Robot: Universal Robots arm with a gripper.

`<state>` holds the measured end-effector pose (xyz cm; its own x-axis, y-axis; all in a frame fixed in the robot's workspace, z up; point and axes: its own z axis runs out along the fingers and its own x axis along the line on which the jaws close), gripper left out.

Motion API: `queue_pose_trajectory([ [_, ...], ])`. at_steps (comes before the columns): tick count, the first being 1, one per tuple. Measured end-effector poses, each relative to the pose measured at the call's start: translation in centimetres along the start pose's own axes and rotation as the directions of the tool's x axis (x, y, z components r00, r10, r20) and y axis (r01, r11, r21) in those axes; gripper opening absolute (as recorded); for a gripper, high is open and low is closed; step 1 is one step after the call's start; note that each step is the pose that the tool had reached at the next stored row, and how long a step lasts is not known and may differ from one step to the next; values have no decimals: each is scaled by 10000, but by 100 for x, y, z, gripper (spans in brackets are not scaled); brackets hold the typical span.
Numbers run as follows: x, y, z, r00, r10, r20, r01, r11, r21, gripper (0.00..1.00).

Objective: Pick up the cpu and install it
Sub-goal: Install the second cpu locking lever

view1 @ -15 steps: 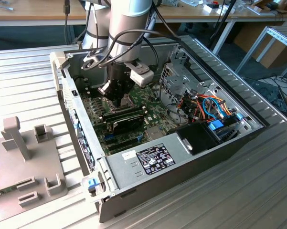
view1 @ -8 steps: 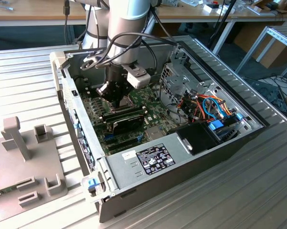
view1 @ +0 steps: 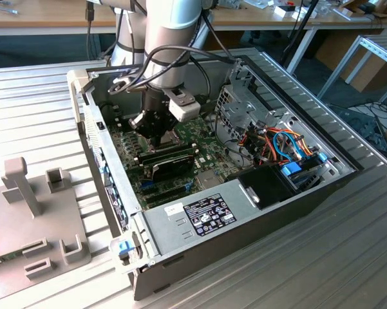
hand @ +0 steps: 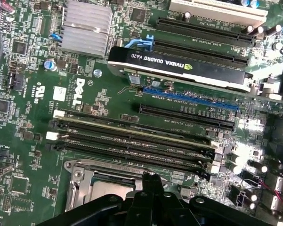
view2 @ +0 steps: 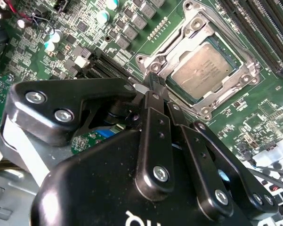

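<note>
The cpu lies flat in its socket frame on the green motherboard, its pale metal top facing up and bare; in the first wrist view a corner of it shows below the black memory sticks. The gripper hangs just above the frame's edge, beside the chip and holding nothing. Its fingertips come together to a narrow point in the second wrist view, so the claw looks closed; in the exterior view it reaches down into the case on the grey arm.

Past the memory sticks stands a black graphics card, upright in its slot, with a ribbed silver heatsink near it. The board sits inside an open computer case, lying on its side, with a metal drive cage and a tangle of orange and blue cables toward the exterior view's right, and a labelled power supply along the near wall.

The case rests on a ribbed, pale metal table. On the exterior view's left, a grey fixture with upright posts sits on it. Behind are wooden workbenches and a blue floor.
</note>
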<state>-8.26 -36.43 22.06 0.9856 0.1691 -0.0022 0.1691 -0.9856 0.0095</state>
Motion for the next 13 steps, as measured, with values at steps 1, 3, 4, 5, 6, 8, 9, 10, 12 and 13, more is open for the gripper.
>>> queue_pose_trajectory([
  [1,-2,0,16,10000,55,1,-55,10000,-1,11],
  [3,-6,-1,40,9999,138,2,-138,9999,0,11],
  [4,-6,-1,47,9998,178,3,-178,9998,-1,11],
  [5,-7,-1,53,9998,220,3,-220,9998,-1,11],
  [6,-7,-2,57,9997,258,4,-258,9997,-1,11],
  [8,-8,-6,67,9992,408,5,-408,9992,3,11],
  [9,-8,-8,73,9986,534,5,-534,9986,5,11],
  [10,-8,-8,77,9977,678,6,-678,9977,5,11],
  [12,-8,-8,85,9949,1013,10,-1013,9949,6,11],
  [13,-8,-8,90,9926,1215,12,-1215,9926,5,11],
])
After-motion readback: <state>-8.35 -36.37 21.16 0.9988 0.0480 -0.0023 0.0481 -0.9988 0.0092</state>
